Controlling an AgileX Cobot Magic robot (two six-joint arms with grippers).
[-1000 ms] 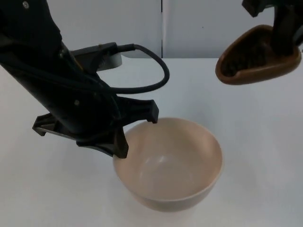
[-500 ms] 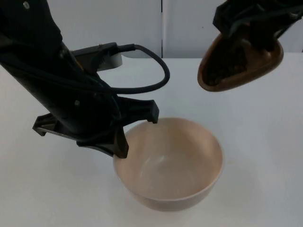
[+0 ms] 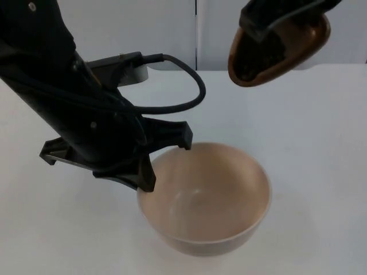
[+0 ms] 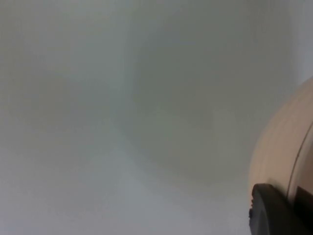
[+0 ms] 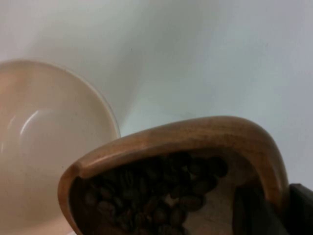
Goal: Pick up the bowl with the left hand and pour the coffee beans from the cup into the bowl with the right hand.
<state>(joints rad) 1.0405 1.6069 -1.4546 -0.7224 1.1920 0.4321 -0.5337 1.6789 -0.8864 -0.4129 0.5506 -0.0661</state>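
Observation:
A beige bowl [image 3: 206,200] is at the front middle of the white table. My left gripper [image 3: 150,172] is shut on its left rim. In the left wrist view, a black fingertip [image 4: 274,210] presses against the bowl's outer wall [image 4: 281,147]. My right gripper [image 3: 275,14] is shut on a brown wooden cup [image 3: 307,40], high above the table and behind the bowl to the right. The cup tilts to the left with its mouth still facing up. The right wrist view shows coffee beans [image 5: 161,196] inside the cup [image 5: 195,132], with the empty bowl [image 5: 44,147] beyond it.
The white table top [image 3: 309,149] runs back to the grey partition wall [image 3: 143,28], which has a dark vertical seam [image 3: 196,34]. A pale grey round piece is part of the camera on my left arm.
My right gripper has carried the cup left and upward, nearer to above the bowl. The left arm and the bowl have stayed still.

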